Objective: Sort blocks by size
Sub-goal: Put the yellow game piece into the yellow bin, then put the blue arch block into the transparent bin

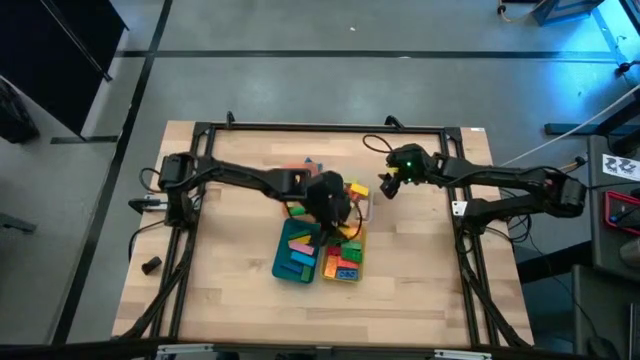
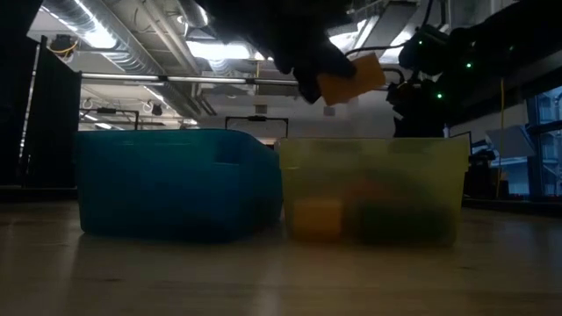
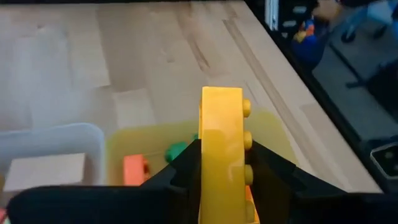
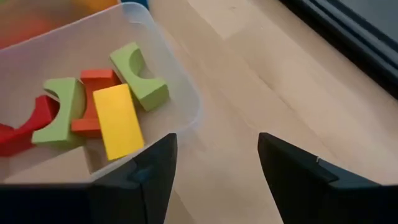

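Observation:
My left gripper (image 1: 333, 208) is shut on a yellow studded brick (image 3: 221, 124) and hangs over the yellow tray (image 3: 280, 134). The low view shows the brick (image 2: 353, 79) well above that tray's rim (image 2: 373, 145). The yellow tray holds an orange block (image 3: 134, 169) and a green one (image 3: 176, 151). The teal tray (image 1: 298, 258) beside it holds several blocks. My right gripper (image 4: 214, 163) is open and empty above the bare table, next to the clear tray (image 4: 183, 93), which holds green, orange, yellow and red blocks. My left gripper pinches the yellow brick between its two fingers on its two opposite long faces (image 3: 214, 163). The brick's free end sticks out ahead of the fingers. Its studs (image 3: 247, 140) face sideways. The brick is lifted clear and hangs tilted above the yellow tray.
An orange tray (image 1: 300, 168) lies at the far side of the group, partly under the left arm. A black frame (image 1: 330, 128) runs round the table. Bare wood lies toward the near edge and on both sides of the trays.

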`<state>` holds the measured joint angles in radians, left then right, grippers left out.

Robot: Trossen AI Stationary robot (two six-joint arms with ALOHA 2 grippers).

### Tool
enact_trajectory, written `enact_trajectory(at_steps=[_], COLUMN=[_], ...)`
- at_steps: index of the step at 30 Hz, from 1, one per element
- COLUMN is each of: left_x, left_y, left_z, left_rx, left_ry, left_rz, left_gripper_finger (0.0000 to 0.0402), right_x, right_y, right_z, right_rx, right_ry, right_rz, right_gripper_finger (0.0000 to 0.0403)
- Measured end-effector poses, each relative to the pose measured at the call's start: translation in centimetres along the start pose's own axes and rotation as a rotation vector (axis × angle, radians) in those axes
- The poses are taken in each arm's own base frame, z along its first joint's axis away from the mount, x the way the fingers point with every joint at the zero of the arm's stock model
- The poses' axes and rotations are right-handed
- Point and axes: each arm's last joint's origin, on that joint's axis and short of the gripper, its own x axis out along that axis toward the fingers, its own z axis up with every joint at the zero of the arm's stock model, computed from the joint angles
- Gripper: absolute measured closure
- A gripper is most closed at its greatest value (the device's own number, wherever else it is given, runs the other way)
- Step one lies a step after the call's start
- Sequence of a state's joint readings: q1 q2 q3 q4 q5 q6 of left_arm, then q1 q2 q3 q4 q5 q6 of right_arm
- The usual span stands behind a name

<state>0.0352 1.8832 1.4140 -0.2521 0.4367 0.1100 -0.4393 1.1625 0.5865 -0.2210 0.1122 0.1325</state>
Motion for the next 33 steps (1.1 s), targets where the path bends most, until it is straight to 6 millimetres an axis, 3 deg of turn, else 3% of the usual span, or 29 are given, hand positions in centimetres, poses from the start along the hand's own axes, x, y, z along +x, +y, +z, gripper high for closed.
enact_trajectory(at_steps=[8,16,19,22,25,29,33], left_x=[1.4,1.3,-0.7,-4.2,-7.5,-11.5,-14.8], left_y=[-2.8,-2.6,-0.9,1.8,5.0,9.4,13.4], left_z=[-0.4,-0.3,0.7,1.8,1.6,0.0,-2.9], left_rx=[0.139,0.127,0.049,0.014,-0.028,-0.105,-0.172], left_ry=[0.045,0.048,0.012,-0.023,-0.041,-0.017,0.07], left_rz=[0.02,0.055,0.135,0.239,0.347,0.493,0.58], left_gripper_finger=[0.0278,0.0227,0.0223,0.0228,0.0234,0.0238,0.0238], right_x=[0.0,0.0,0.0,0.0,0.0,0.0,0.0], right_y=[0.0,0.1,0.1,0.1,0.1,0.1,0.1], right_z=[0.2,0.4,0.3,0.4,0.3,0.3,0.4], right_rx=[0.05,0.053,0.052,0.053,0.053,0.052,0.053], right_ry=[-0.02,-0.039,-0.036,-0.035,-0.032,-0.032,-0.034], right_rz=[0.005,0.008,0.007,0.008,0.019,0.025,0.026], right_gripper_finger=[0.0178,0.0178,0.0178,0.0178,0.0178,0.0178,0.0178])
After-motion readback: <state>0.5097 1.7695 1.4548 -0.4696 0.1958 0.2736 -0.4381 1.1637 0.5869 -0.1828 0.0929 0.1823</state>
